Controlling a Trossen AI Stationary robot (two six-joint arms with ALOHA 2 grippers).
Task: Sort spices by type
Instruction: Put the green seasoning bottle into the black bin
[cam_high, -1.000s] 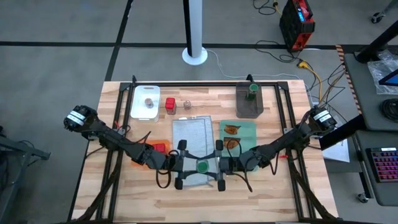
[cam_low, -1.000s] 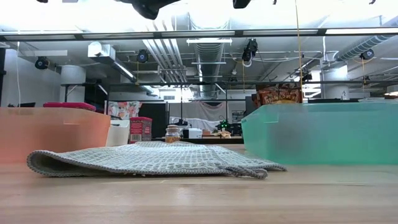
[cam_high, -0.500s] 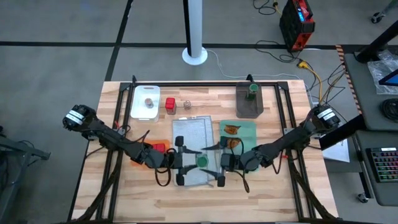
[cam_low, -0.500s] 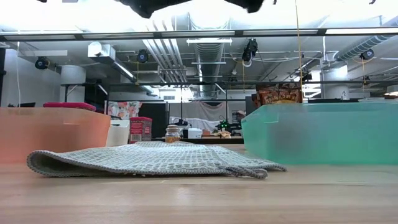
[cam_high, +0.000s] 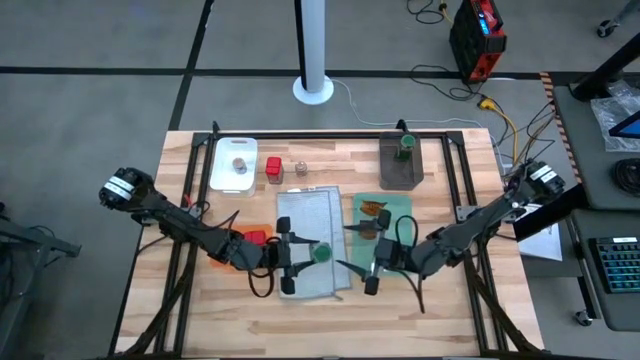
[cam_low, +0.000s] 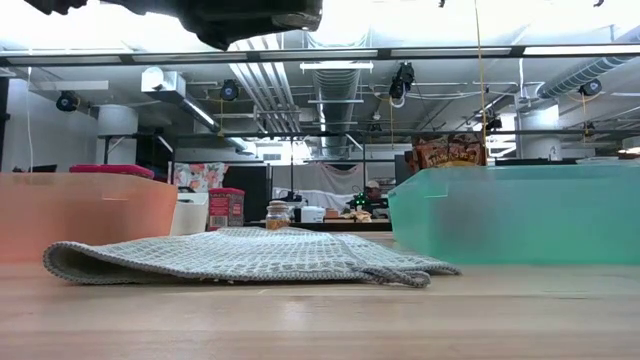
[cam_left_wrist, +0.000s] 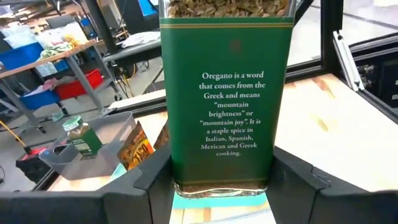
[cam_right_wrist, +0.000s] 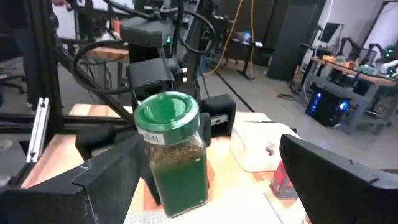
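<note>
My left gripper (cam_high: 308, 254) is shut on a green-topped jar (cam_high: 322, 253) of dried herbs above the grey cloth (cam_high: 310, 215). The jar's green label (cam_left_wrist: 227, 93) fills the left wrist view. My right gripper (cam_high: 350, 248) is open just right of the jar, its fingers (cam_right_wrist: 106, 180) apart and pointing toward it (cam_right_wrist: 171, 155) without touching. The second green-topped jar (cam_high: 406, 143) stands in the dark grey bin (cam_high: 400, 175). Two orange-brown packets (cam_high: 373, 208) lie in the green bin (cam_high: 400, 205). One shaker (cam_high: 240, 166) sits in the white bin (cam_high: 225, 175). My left gripper pinches the jar's lower body (cam_left_wrist: 186, 168) between its two fingers, which come level from the table's left. The jar stands upright in the hold, lid up, lifted clear above the grey cloth.
A red box (cam_high: 273, 170) and a second shaker (cam_high: 301, 167) stand on the wood between white bin and grey cloth. Another red box (cam_high: 256, 237) lies under my left arm. Black frame rails (cam_high: 455, 180) run along the table's sides. In the low view the grey cloth (cam_low: 240, 257) lies crumpled.
My right gripper has drawn back from the jar toward the table's right. The jar has stayed in my left gripper and has moved a little toward the far edge.
</note>
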